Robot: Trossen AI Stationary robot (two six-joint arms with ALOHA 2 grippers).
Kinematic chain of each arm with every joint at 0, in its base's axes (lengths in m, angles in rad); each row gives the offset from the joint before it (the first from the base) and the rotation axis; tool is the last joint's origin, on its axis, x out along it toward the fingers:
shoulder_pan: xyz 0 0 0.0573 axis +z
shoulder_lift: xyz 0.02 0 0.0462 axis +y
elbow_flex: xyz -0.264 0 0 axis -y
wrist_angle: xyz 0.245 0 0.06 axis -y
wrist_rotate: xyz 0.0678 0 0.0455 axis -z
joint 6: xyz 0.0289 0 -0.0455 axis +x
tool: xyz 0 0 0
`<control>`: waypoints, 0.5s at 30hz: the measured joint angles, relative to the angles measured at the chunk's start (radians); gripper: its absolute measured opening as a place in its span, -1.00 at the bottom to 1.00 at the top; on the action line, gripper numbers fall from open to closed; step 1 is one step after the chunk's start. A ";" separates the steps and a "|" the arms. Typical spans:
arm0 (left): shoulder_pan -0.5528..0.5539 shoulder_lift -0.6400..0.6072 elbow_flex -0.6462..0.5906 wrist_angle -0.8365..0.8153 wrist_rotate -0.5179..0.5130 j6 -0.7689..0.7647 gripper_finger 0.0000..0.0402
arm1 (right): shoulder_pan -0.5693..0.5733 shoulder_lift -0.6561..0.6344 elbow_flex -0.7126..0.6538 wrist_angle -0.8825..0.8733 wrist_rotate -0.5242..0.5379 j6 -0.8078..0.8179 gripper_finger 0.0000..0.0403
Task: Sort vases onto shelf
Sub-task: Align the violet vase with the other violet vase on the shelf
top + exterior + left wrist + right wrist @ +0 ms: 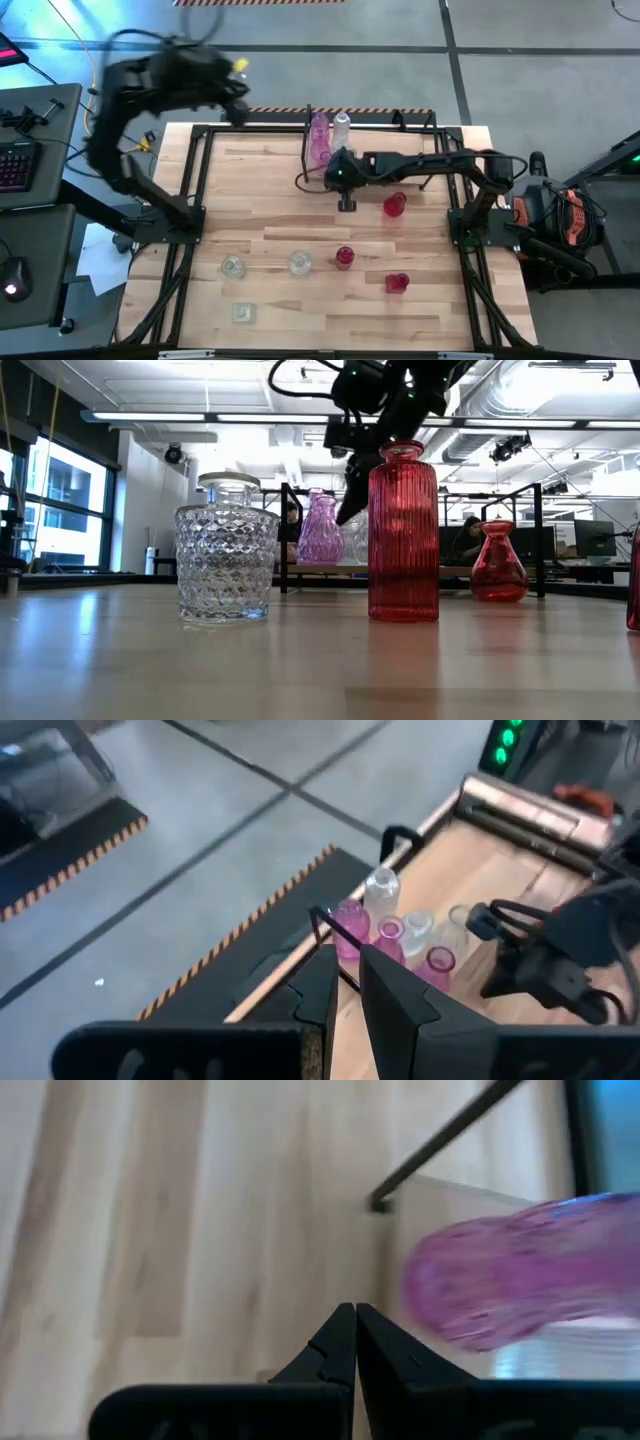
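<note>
1. the right gripper is pressed fully closed with nothing in it, hanging above the surface just in front of the shelf, its arm reaching in from the right side.
2. just beside that gripper, a pink vase stands on the shelf near a thin black leg of its frame.
3. on the shelf, seen from above, the pink vase stands with a clear vase beside it; the left wrist view shows several pink and clear vases clustered there.
4. the left gripper is raised off the surface's far left corner, well to the left of the shelf, its fingers nearly together and gripping nothing.
5. forward of the shelf, a red vase stands closest, a little to the right.
6. farther from the shelf stand a second red vase, a third red vase, and three clear vases toward the surface's near left.
</note>
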 joint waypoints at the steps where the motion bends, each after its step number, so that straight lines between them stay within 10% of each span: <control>1: -0.002 -0.023 0.000 -0.007 -0.010 -0.008 -0.83 | -0.009 0.000 0.011 0.000 0.001 -0.004 -1.00; 15: -0.045 -0.207 -0.001 -0.115 -0.031 -0.106 -0.83 | -0.097 0.000 0.030 -0.073 -0.033 -0.028 -1.00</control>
